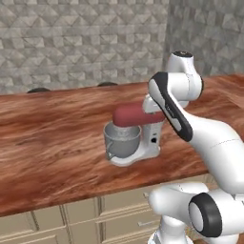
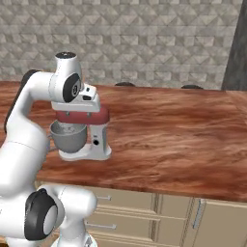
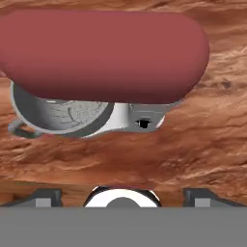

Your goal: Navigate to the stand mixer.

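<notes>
- The stand mixer (image 1: 132, 135) (image 2: 83, 135) (image 3: 103, 72) is seen on the wooden counter (image 1: 52, 143) (image 2: 169, 140) (image 3: 202, 140), near its front edge
- The gripper (image 3: 123, 195) is held in front of the mixer's dark red head, apart from it
- The fingers (image 3: 46, 197) are spread wide, with nothing between them
- Cream cabinet drawers (image 1: 86, 219) (image 2: 144, 212) are seen below the counter

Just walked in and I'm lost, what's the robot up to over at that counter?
It has pulled up to the wooden counter, right in front of the stand mixer. Its arm is folded in front of the mixer, with the hand pointing straight down on the near side of the red head and metal bowl. It isn't holding or touching anything.
</notes>
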